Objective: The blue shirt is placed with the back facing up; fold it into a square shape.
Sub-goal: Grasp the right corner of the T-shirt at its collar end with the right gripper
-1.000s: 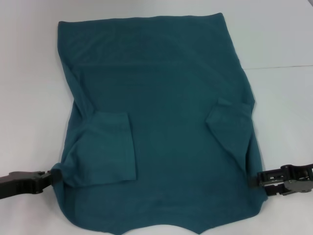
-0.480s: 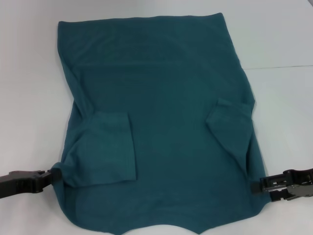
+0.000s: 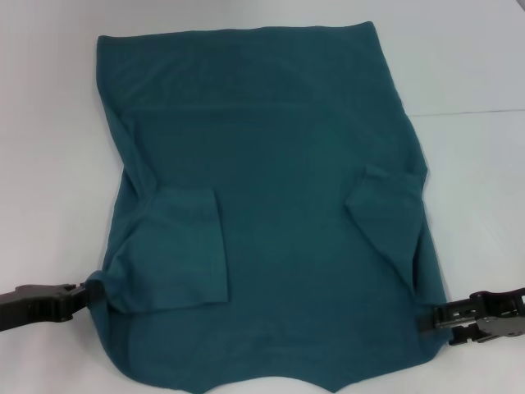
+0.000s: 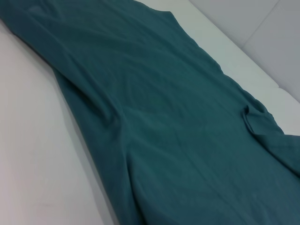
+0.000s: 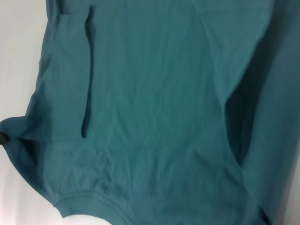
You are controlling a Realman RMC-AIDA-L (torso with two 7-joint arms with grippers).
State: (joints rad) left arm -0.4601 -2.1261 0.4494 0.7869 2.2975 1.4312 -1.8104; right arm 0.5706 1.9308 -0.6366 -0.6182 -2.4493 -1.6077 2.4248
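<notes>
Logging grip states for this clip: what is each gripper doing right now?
Left gripper: shut on the blue shirt, pinching its left edge.
Right gripper: at the shirt's right edge; open.

No readable text, labels, numbers anywhere.

The blue shirt (image 3: 279, 205) is a plain dark teal all over, no print showing. The counter (image 3: 49, 164) is white. Both hands are black.
</notes>
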